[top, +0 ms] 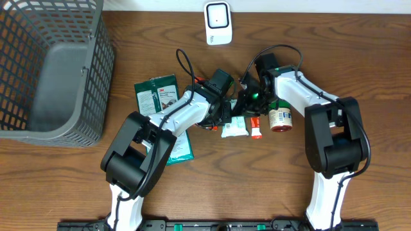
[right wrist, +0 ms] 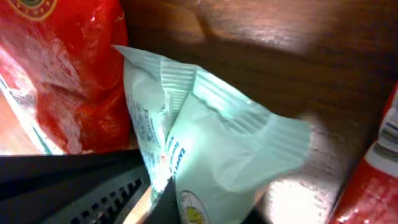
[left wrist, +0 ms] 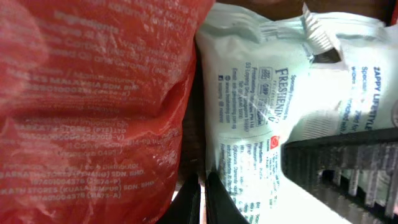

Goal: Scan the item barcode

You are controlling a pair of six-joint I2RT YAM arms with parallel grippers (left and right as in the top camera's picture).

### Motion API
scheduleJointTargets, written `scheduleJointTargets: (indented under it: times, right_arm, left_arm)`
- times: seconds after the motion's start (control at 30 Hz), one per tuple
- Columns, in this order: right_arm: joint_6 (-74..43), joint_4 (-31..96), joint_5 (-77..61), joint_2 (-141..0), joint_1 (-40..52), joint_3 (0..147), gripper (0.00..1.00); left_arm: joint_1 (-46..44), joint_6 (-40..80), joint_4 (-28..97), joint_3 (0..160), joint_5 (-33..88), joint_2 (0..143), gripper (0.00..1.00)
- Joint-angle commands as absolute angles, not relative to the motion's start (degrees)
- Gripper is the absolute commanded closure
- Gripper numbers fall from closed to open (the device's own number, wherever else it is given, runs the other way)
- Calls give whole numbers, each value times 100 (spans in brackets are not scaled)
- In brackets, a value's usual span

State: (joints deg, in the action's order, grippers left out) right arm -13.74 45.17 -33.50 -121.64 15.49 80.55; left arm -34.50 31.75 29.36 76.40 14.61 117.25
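A pale mint packet point(right wrist: 205, 124) printed with small text lies among the items at the table's middle point(top: 234, 127). My right gripper point(right wrist: 211, 211) is shut on its lower end, with the crimped top edge sticking up; from overhead this gripper point(top: 246, 108) sits just above the packet. In the left wrist view, my left gripper point(left wrist: 204, 199) is shut on the mint packet's edge, beside a red packet point(left wrist: 93, 106). From overhead it point(top: 226, 114) is close beside the right one. The white scanner point(top: 218, 23) stands at the back edge. No barcode shows.
A grey mesh basket point(top: 54, 70) fills the far left. A green packet point(top: 157, 94) lies left of the grippers, partly under the left arm. A red tube point(top: 255, 128) and a small jar point(top: 280, 119) lie right of the mint packet.
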Motion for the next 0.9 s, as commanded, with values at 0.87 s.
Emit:
scheduleJointTargets:
  times: [0.87]
  right_arm:
    - [-204,5317,-2388,-8713,1706,8079,99]
  left_arm:
    - [-475,2593,5649,7688,-283,7509,90]
